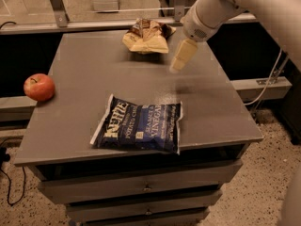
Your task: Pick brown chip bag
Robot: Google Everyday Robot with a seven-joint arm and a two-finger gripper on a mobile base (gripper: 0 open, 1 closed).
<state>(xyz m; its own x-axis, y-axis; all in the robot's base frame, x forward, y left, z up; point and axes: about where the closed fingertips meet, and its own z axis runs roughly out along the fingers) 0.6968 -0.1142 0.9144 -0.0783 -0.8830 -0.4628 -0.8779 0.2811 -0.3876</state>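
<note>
The brown chip bag [146,36] lies at the far edge of the grey table [84,69], pale tan with a dark brown far end, wrinkled. My gripper [180,60] hangs from the white arm that enters from the upper right. It is above the table, a short way to the right of the brown bag and nearer to me, apart from it. Nothing shows in it.
A navy-blue Kettle chip bag [140,125] lies flat near the table's front edge. A red apple [39,86] sits at the left edge. Drawers are under the tabletop. A metal rail runs behind the table. A cable hangs at the right.
</note>
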